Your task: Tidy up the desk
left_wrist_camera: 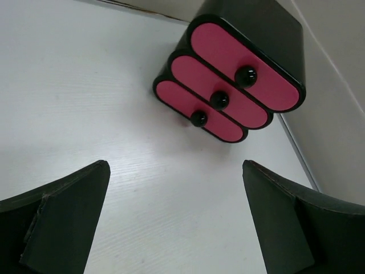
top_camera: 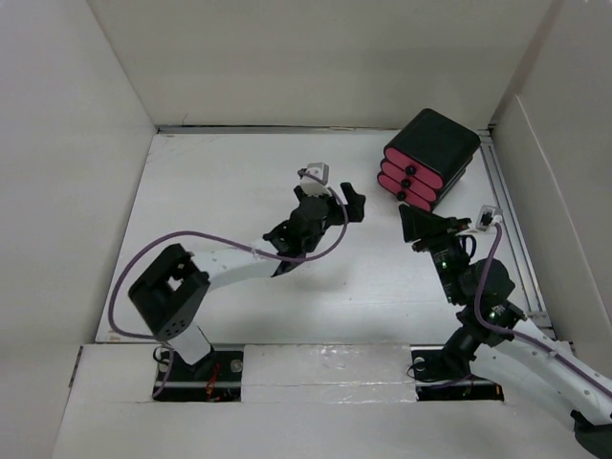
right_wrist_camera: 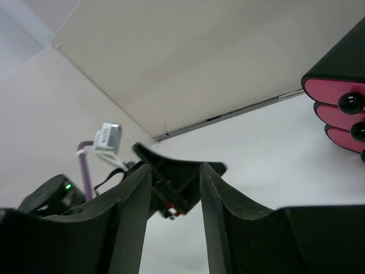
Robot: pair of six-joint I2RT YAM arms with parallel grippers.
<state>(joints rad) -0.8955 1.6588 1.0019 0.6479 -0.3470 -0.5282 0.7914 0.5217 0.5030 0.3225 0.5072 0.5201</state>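
Observation:
The desk (top_camera: 220,191) is a wide matte white top. At its back right stands a black box (top_camera: 430,158) with three pink drawers, all pushed in, each with a black knob (left_wrist_camera: 246,76). My left gripper (top_camera: 344,203) hovers mid-desk, pointed at the box (left_wrist_camera: 239,68). In the left wrist view the left gripper (left_wrist_camera: 175,165) is wide open over bare desk (left_wrist_camera: 85,85). My right gripper (top_camera: 418,225) sits just in front of the box. In the right wrist view the right gripper (right_wrist_camera: 174,168) stands open with nothing between its fingers (right_wrist_camera: 134,217), and beyond them the left arm shows.
Upright white wall panels (top_camera: 316,57) close the desk in at the back and on both sides. A metal rail (top_camera: 507,220) runs along the right edge beside the box. The left arm's purple cable (top_camera: 191,239) loops above the desk.

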